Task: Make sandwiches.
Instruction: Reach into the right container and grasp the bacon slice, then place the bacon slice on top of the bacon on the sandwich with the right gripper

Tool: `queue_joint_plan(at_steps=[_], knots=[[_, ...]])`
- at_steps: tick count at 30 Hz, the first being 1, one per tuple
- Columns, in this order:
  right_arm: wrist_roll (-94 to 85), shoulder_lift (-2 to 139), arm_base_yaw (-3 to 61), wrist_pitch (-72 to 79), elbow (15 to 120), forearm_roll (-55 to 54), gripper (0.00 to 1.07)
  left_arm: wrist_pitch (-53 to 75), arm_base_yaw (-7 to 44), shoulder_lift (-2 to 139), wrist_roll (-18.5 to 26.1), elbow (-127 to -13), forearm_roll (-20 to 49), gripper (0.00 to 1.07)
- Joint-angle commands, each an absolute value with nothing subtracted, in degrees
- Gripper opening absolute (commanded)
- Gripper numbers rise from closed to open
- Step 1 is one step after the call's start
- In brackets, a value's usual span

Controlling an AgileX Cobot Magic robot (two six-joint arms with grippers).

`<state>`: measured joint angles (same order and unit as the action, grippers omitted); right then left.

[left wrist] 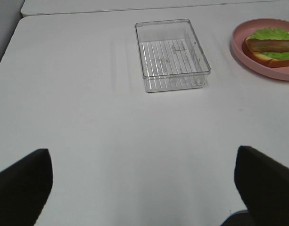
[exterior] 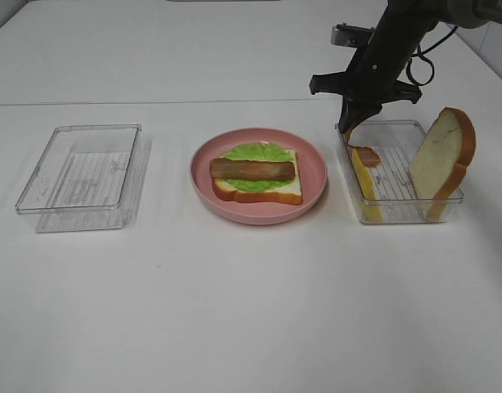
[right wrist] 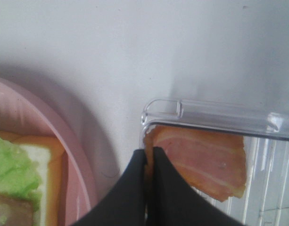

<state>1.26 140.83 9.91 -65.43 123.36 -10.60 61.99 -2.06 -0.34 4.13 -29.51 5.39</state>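
The partial sandwich (exterior: 255, 172) lies on the round pink plate (exterior: 259, 214): a bread slice, green lettuce and a brown bacon strip on top. It also shows in the left wrist view (left wrist: 271, 47) and the right wrist view (right wrist: 36, 165). My right gripper (exterior: 357, 123) is shut on the edge of another bacon strip (right wrist: 201, 160), at the far left corner of the right clear tray (exterior: 398, 214). The bacon strip still lies in the tray. A second bread slice (exterior: 443, 160) leans upright in that tray, and a yellow cheese slice (exterior: 365, 187) stands along its left wall. My left gripper (left wrist: 142, 157) is open and empty over bare table.
An empty clear tray (exterior: 79, 168) sits at the left, also seen in the left wrist view (left wrist: 172, 54). The table is white, with a seam running across behind the trays. The right tray's rim (right wrist: 219, 117) lies right under the right gripper's fingers (right wrist: 135, 188).
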Motion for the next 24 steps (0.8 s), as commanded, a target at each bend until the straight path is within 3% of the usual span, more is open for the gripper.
queue_joint_plan(at_steps=[1,17,24], knots=[[1.83,140.89,9.80,-66.29,123.59,-10.77,0.00,61.65,-2.12,-1.32,3.78,-29.51,5.67,1.00],[5.44,131.26,9.80,-69.73,123.59,-11.63,0.00,61.65,-2.12,-1.32,3.78,-29.51,5.67,1.00],[4.70,126.74,9.85,-69.84,123.59,-19.42,0.00,61.65,-2.12,-1.32,3.78,-29.51,5.79,1.00]])
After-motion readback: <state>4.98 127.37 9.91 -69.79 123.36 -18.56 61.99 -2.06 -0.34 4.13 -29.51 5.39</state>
